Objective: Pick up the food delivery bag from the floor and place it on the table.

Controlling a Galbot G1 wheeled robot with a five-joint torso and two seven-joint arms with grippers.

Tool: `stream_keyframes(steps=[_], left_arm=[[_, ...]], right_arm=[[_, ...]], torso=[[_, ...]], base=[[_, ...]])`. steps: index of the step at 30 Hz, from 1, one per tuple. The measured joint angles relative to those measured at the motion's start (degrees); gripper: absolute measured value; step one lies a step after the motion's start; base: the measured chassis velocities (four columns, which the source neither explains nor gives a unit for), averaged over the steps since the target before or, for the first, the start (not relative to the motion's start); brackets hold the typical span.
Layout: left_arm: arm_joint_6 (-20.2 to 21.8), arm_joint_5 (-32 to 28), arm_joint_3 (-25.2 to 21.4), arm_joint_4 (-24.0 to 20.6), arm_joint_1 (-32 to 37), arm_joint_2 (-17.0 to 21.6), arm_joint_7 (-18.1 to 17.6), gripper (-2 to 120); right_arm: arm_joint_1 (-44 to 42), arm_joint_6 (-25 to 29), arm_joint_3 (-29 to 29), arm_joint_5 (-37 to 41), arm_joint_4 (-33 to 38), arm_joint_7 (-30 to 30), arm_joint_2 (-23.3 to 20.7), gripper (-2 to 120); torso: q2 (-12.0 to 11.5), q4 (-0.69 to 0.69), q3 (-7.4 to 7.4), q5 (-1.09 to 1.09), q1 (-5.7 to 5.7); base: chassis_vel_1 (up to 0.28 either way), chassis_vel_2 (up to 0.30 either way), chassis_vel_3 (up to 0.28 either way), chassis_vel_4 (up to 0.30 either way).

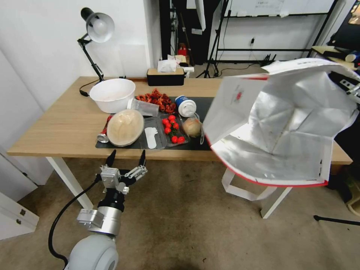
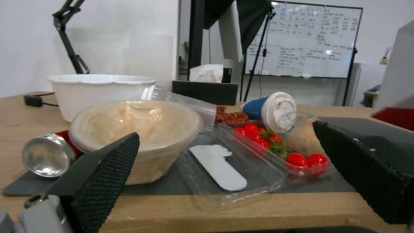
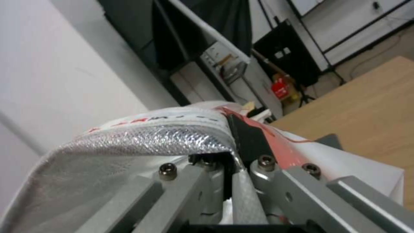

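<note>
- Hanging tilted at the right of your head view, the food delivery bag is off the floor, its open mouth and silver foil lining turned toward the camera, one white strap handle looping below the table edge.
- Your right gripper has its fingers pinched on the bag's foil-lined rim, a detail the right wrist view gives you up close; in the head view you get just a bit of that gripper at the right edge.
- Your left gripper sits in the lower left of the head view, just short of the table's near edge, fingers spread wide with nothing between them.
- The table is crowded on its dark mat: a white bowl, a lidded tub, a clear tray of cherry tomatoes, a blue cup on its side, dried red peppers and a bagged bun (this last lies closest to the bag's lower corner).
- From the left wrist view you see a metal can lying beside the tub, and a whiteboard behind, which the head view shows less plainly.
</note>
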Motion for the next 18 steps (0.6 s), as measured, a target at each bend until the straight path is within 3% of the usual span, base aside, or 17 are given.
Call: stream_keyframes(steps=[9, 14, 18], left_arm=[[-0.9, 1.9, 0.2, 0.2, 1.1, -0.6, 0.7, 100], [-1.1, 2.4, 0.3, 0.3, 1.2, -0.8, 0.9, 100], [-1.2, 2.7, 0.3, 0.3, 1.5, -1.2, 0.9, 100]], right_arm=[[9.6, 0.2, -12.5, -5.5, -7.3, 0.3, -0.1, 0], [13.6, 0.2, -15.8, -8.1, -10.2, 0.0, -0.1, 0], [16.9, 0.1, -17.3, -8.2, -12.4, -0.4, -0.4, 14]], torso=[[0.0, 0.05, -0.01, 0.01, -0.01], [0.0, 0.04, -0.01, 0.02, -0.01], [0.0, 0.05, -0.02, 0.01, -0.01]], base=[[0.000, 0.000, 0.000, 0.000], [0.000, 0.000, 0.000, 0.000], [0.000, 0.000, 0.000, 0.000]])
